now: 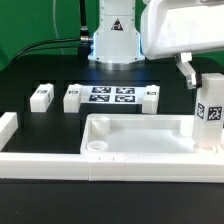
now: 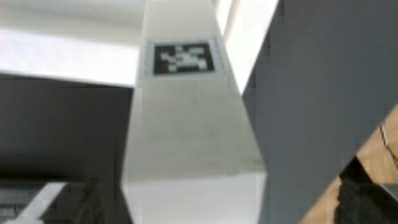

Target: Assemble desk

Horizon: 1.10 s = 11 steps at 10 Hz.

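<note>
At the exterior view's right, the gripper [image 1: 190, 72] hung w/ jaws spread wide, nothing clamped. It was around the top of the upright leg [image 1: 212, 110], a finger on either side of it. Contact w/ the leg: couldn't tell. The upright leg stood at the right corner of the desk top [image 1: 140, 150], tag facing the camera.

The desk top lay flat near the front of the black table [image 1: 30, 70], rim up. Behind it was the marker board [image 1: 110, 96], w/ an end leg [image 1: 71, 98] & a second end leg [image 1: 150, 96] just beside its two ends. A lone leg [image 1: 41, 96] lay further to that view's left.

Wrist view: the upright leg [image 2: 178, 130] filled the middle, tag visible. Two dark fingers [image 2: 311, 110] sat blurred, one on each side of it.
</note>
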Tool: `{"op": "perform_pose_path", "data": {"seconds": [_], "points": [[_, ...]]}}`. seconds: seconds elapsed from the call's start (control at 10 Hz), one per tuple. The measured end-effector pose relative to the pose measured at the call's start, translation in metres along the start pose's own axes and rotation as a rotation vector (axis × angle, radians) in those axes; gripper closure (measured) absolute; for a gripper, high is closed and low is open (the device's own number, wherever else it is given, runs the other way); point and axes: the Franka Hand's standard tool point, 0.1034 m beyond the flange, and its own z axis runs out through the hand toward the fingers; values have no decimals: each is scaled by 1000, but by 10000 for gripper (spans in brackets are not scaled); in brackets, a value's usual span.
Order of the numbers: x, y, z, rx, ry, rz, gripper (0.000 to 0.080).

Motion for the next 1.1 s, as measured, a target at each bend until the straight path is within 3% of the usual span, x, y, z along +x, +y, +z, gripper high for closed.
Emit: {"op": "perform_pose_path", "data": {"seconds": [0.2, 0.3, 0.4, 0.6, 0.8, 0.9, 1.1], "points": [[-1, 11, -5, 38, -191, -32, 150], [1, 7, -4, 44, -218, -18, 150], [-10, 3, -4, 61, -313, -24, 150], [-8, 0, -4, 86, -411, -21, 150], [-7, -3, 1, 43, -356, 61, 150], [-4, -5, -1, 40, -335, 63, 150], [2, 5, -1, 33, -294, 58, 150]]}}
